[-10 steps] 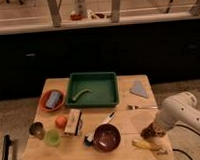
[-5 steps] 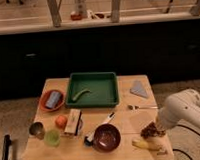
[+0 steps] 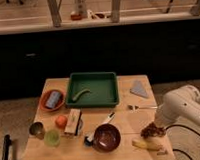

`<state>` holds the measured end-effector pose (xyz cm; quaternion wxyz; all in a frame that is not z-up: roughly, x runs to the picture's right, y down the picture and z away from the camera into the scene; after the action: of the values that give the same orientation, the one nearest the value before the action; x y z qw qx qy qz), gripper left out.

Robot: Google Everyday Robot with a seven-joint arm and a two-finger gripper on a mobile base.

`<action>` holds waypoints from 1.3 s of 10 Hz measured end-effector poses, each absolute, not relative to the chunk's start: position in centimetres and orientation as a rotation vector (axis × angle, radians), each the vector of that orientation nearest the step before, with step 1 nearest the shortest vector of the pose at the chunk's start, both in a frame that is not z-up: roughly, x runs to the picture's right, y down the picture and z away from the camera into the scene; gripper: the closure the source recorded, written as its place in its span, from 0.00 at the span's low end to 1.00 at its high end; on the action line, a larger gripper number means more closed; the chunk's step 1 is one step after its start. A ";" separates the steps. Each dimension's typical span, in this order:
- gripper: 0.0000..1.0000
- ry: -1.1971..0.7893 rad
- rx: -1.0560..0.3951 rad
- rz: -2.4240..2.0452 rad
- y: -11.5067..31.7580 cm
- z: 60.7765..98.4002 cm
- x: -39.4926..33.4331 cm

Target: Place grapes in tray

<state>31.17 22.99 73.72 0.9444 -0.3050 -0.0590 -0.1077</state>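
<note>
The grapes (image 3: 151, 129), a small dark red-purple cluster, lie on the wooden table near its front right corner. My gripper (image 3: 158, 125) is at the end of the white arm (image 3: 181, 109), which reaches in from the right. It sits right at the grapes, on their right side. The dark green tray (image 3: 114, 90) stands at the back middle of the table, well to the left of the gripper. A curved green item (image 3: 80, 93) lies in the tray.
A yellow banana (image 3: 146, 144) lies just in front of the grapes, with a dark red bowl (image 3: 106, 137) to their left. A fork (image 3: 142, 107) and a grey wedge (image 3: 139, 89) lie behind. An orange bowl (image 3: 52, 100), orange fruit (image 3: 61, 121), wooden block (image 3: 73, 120) and cups (image 3: 36, 130) are at left.
The arm has shifted only slightly and stays by the grapes at the front right. The grapes and the other objects have not moved.
</note>
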 end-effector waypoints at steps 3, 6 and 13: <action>0.54 -0.126 -0.659 -0.194 23.4 75.0 30.7; 0.25 -0.121 -0.676 -0.164 23.5 75.6 30.7; 0.20 -0.125 -0.686 -0.141 24.4 76.2 30.6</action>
<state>30.55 24.41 76.20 0.9375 -0.3357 -0.0610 -0.0690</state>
